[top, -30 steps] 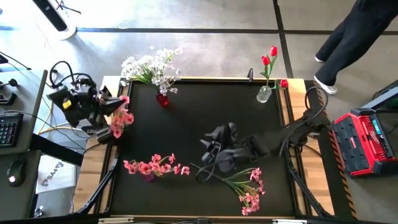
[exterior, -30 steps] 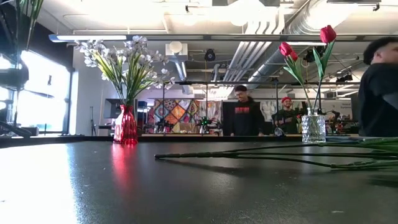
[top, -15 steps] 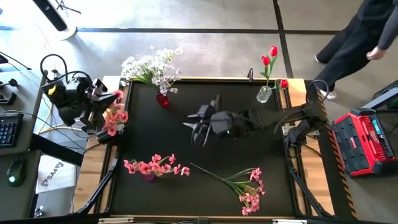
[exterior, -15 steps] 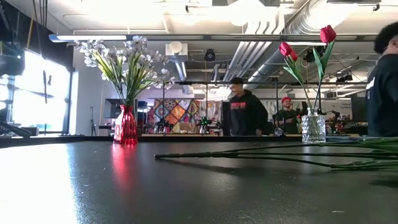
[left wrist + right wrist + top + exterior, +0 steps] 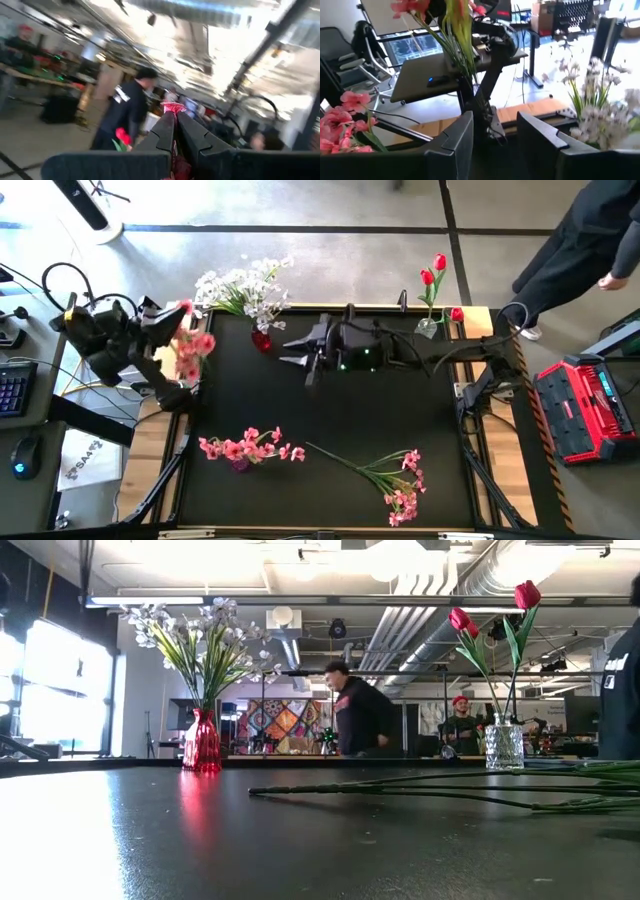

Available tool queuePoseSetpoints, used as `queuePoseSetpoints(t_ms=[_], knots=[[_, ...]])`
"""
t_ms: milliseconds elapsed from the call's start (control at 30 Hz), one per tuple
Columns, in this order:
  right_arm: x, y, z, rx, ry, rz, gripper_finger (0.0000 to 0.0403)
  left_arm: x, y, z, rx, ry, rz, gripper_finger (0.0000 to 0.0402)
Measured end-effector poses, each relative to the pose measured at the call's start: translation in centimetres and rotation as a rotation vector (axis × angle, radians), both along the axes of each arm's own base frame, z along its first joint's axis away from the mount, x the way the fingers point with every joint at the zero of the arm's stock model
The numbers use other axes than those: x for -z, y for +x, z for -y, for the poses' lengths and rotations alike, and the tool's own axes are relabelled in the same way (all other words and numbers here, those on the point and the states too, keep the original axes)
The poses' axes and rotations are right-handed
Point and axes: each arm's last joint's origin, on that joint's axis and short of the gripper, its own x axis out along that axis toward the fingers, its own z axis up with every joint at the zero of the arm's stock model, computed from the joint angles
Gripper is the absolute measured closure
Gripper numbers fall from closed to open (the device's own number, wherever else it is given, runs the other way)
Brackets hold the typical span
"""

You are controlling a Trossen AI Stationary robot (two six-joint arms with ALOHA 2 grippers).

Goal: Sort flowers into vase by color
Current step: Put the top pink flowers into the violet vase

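Note:
My left gripper (image 5: 168, 320) hangs over the table's left edge, shut on a pink flower spray (image 5: 192, 346). That spray also shows in the right wrist view (image 5: 456, 35) with its green stems upright. My right gripper (image 5: 298, 352) hovers open over the far middle of the table, pointing left, with nothing between its fingers (image 5: 465, 137). White flowers (image 5: 240, 285) stand in a red vase (image 5: 261, 339). Red tulips (image 5: 433, 272) stand in a clear vase (image 5: 425, 330). Pink flowers (image 5: 245, 446) stand in a vase near the front left. Another pink spray (image 5: 390, 478) lies flat on the table. My left gripper pinches the pink spray between its two fingers; a pink bit (image 5: 173, 107) shows at the fingertips and more pink farther back between them. Which part of the spray that is cannot be told. The spray is lifted clear of the table, its blossoms (image 5: 186, 308) beside the fingers.
The table's middle (image 5: 330, 415) is bare black surface. The lying spray's long stems (image 5: 420, 790) stretch across the near right. People move in the room beyond the far edge, one (image 5: 590, 240) close to the far right corner. A red case (image 5: 585, 405) sits to the right.
My left gripper has risen and drawn toward the far left corner, tipping upward with the pink spray. My right gripper has left the lying spray's stems, gone up and toward the far edge, and turned to point left. The lying spray has stayed in place.

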Motion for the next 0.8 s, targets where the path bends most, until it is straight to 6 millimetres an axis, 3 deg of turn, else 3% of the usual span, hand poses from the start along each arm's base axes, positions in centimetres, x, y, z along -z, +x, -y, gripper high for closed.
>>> queuePoseSetpoints(t_ms=[367,800], knots=[[-0.7,0.2,0.9,-0.071,-0.025,0.069,0.0262,-1.9,4.2,0.6,-0.113,0.067,0.122,0.0401],[-1.3,0.2,0.6,-0.148,-0.068,0.134,0.0262,-3.5,11.6,0.7,-0.129,0.094,0.172,0.0401]])
